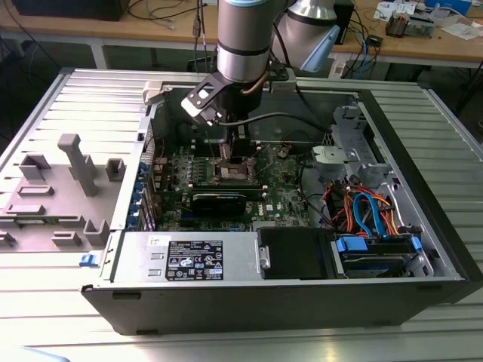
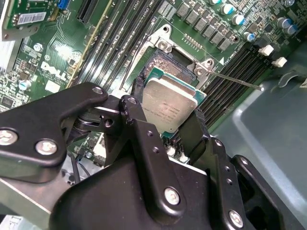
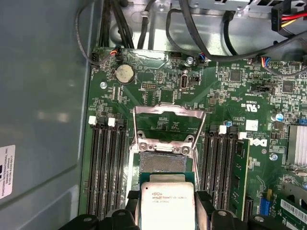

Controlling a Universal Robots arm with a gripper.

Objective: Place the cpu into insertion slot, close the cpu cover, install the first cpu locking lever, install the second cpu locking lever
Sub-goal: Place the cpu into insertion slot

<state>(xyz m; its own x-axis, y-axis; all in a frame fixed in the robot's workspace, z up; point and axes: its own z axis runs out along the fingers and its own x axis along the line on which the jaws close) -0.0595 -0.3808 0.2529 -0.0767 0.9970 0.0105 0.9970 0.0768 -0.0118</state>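
Note:
My gripper [image 2: 168, 125] hangs inside the open computer case, shut on the cpu [image 2: 169, 101], a square chip with a silvery top that I hold by two opposite edges. The cpu [image 3: 167, 201] hovers tilted just above the insertion slot [image 3: 160, 162], overlapping one side of it, and the slot's dark centre [image 2: 165, 64] still shows. The cpu cover [image 3: 168, 115], a thin metal frame with a square window, stands flipped open beyond the slot. A thin locking lever [image 2: 236, 79] sticks out free beside the slot. In the exterior view the gripper [image 1: 232, 151] is low over the slot [image 1: 234, 172].
Long black memory slots [image 3: 108, 167] flank the socket on both sides. A black card [image 1: 219, 200] lies near the socket. A drive cage with blue and orange cables [image 1: 370, 215] is on the exterior view's right. A grey fixture [image 1: 72, 177] stands outside the case.

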